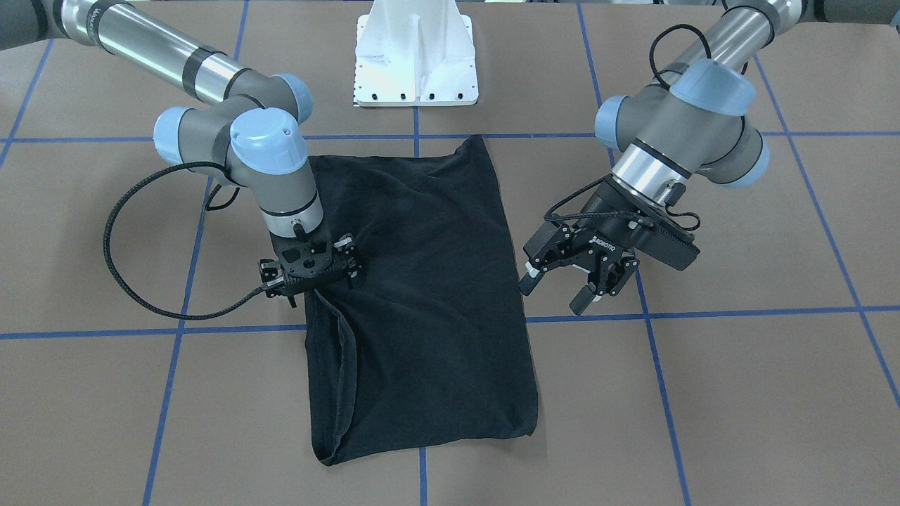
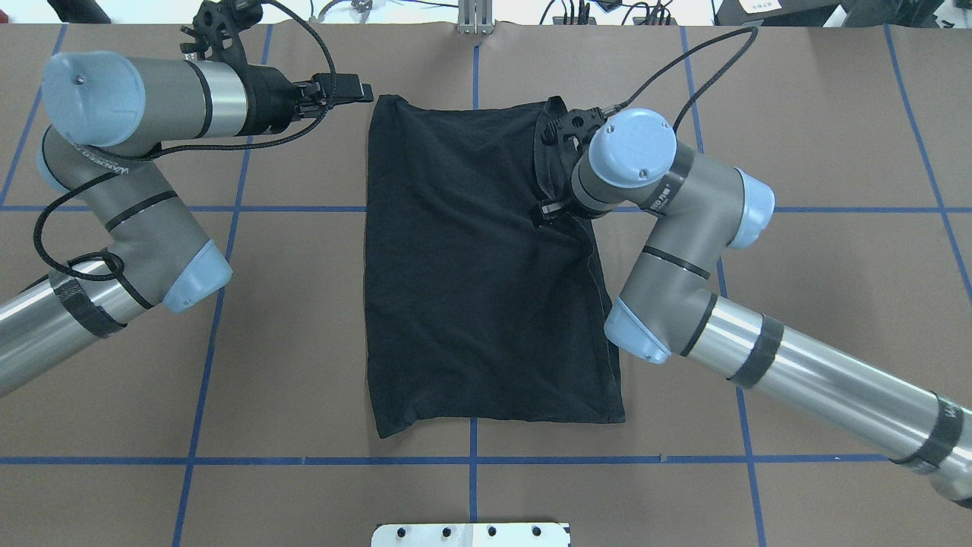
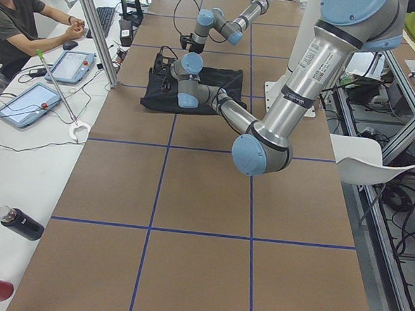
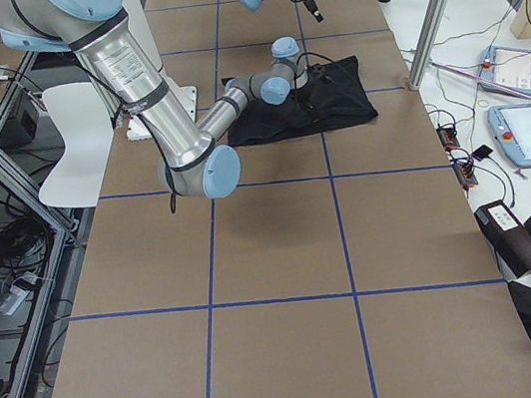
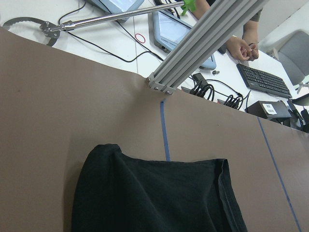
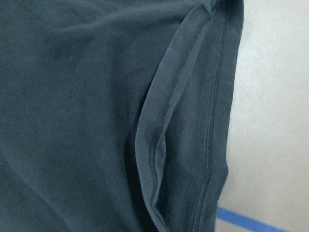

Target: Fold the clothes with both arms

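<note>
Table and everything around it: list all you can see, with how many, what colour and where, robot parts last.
Shirt: one, black, folded flat at the table's middle.
Table: one, brown with blue tape lines.
Base: one, white, at the robot's edge of the table.
Tablets: two, pale grey, on the white side bench.
Bottle: one, black, on that bench.
Person: one, dark top, seated at the bench.
Left arm: one, silver with pale blue caps; fingers open, beside the shirt's edge.
Right arm: one, same colours, down over the shirt's other edge; fingers open.
</note>
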### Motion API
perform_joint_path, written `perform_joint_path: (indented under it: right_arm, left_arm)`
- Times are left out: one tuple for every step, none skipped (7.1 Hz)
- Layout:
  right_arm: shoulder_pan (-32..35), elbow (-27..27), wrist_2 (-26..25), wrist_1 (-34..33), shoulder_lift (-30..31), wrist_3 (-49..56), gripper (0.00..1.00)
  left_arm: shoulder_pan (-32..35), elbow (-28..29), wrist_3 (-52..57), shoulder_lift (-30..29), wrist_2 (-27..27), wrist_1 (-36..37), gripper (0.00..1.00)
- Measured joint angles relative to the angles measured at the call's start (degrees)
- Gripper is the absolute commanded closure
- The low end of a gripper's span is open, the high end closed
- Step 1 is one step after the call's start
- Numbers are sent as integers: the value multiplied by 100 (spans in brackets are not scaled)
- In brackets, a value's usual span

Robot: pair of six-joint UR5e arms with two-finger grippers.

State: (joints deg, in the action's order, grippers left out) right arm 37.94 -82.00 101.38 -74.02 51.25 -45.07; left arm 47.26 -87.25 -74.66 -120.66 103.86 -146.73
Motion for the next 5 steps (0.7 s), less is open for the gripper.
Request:
perform_joint_path:
  right_arm:
    - [120, 472, 10, 25, -395, 3, 7]
    - [189, 937, 9, 71, -757, 1, 28]
    - [221, 1385, 0, 250, -1011, -10, 37]
    - [234, 1724, -8, 487, -1130, -31, 49]
    - [236, 1899, -7, 609, -1175, -38, 70]
  left_arm:
    - [10, -58, 20, -9, -4, 9, 0]
    - [26, -95, 27, -12, -5, 14, 0]
    - [33, -111, 29, -14, -6, 14, 0]
    - [35, -120, 30, -15, -6, 14, 0]
    - [37, -122, 30, -13, -6, 13, 0]
